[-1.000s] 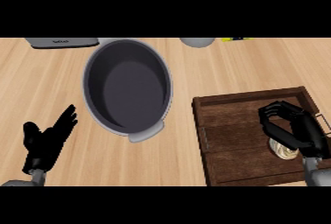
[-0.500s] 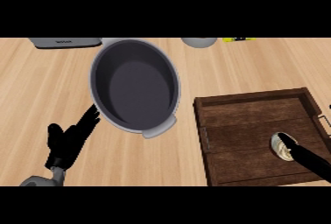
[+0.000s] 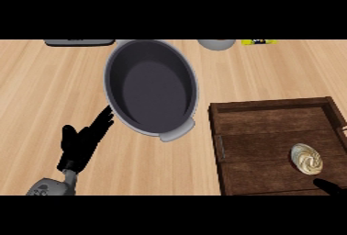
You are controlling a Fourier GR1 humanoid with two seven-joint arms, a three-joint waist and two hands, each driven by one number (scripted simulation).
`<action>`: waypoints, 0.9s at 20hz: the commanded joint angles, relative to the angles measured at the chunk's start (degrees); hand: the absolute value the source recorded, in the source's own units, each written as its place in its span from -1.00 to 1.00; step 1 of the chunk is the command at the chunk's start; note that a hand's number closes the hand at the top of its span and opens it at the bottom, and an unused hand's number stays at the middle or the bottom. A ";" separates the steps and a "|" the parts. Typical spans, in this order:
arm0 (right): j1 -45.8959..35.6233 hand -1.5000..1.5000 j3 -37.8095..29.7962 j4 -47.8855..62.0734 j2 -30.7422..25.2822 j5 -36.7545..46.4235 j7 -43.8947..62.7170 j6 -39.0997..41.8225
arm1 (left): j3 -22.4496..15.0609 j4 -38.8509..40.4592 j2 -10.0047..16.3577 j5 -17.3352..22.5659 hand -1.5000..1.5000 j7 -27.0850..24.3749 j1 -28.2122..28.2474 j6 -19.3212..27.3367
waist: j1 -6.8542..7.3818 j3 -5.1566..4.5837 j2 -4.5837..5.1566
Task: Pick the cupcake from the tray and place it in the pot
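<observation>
A cupcake with pale swirled icing lies in the right half of the dark wooden tray, uncovered and untouched. The grey oval pot stands empty on the counter, left of the tray. Of my right hand only a small black tip shows at the lower right edge, below the cupcake and apart from it. My left hand rests open at the lower left, fingers straight and pointing up toward the pot's near rim.
The pot's near handle juts toward the tray's left wall. Along the counter's far edge lie a dark flat object, a grey round object and a small yellow item.
My right hand has drawn back off the cupcake toward the lower right edge, leaving it uncovered on the tray. The view has shifted, so pot and left hand show further right.
</observation>
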 commanded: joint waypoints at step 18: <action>-5.94 -1.00 1.96 25.64 2.12 0.44 1.94 18.35 | 3.18 0.29 -3.51 -4.38 0.00 1.36 -0.93 -4.00 | 0.98 0.16 0.10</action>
